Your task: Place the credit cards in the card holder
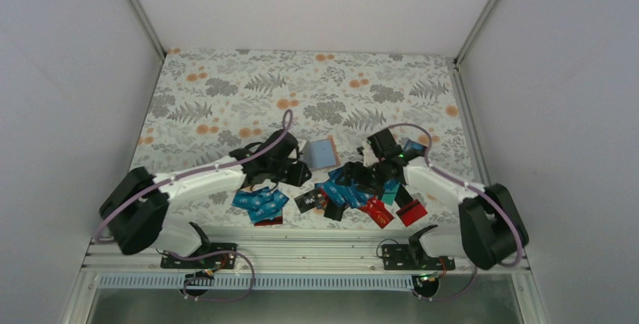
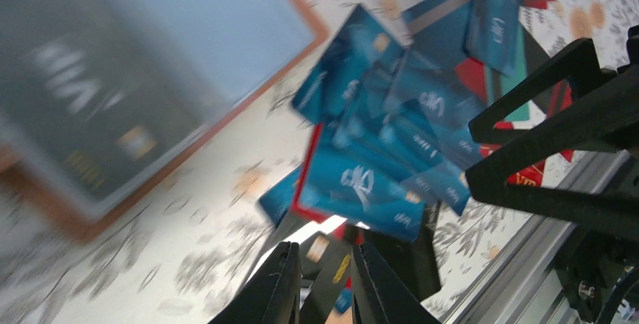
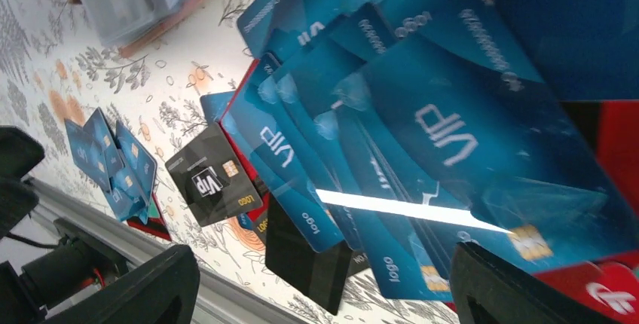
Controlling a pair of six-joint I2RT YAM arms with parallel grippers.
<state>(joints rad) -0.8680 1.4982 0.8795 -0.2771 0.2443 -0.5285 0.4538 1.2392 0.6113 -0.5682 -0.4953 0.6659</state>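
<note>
Two grippers hang low over the cloth (image 1: 226, 90) printed with grey ferns and orange dots. The left gripper (image 2: 322, 252) has its fingers only narrowly parted, and we see nothing pinched between them. Beyond its right finger a black card (image 2: 403, 260) lies flat. Up and to the left of those fingers sits the small flat tan-pink card holder (image 1: 322, 155), blurred, with a dark "VIP" card against its face. Ahead and to their right sprawls an overlapping heap of blue and teal plastic credit cards (image 2: 392, 151), red ones beneath.

The right gripper (image 3: 320, 260) stands wide, holding nothing, straddling that same heap. Its black fingers (image 2: 557, 200) crowd the left gripper's right side. Beyond its own left finger we find a black VIP card (image 3: 215, 181) and a separate fan of blue cards (image 3: 113, 162) near the metal rail (image 1: 301, 252).
</note>
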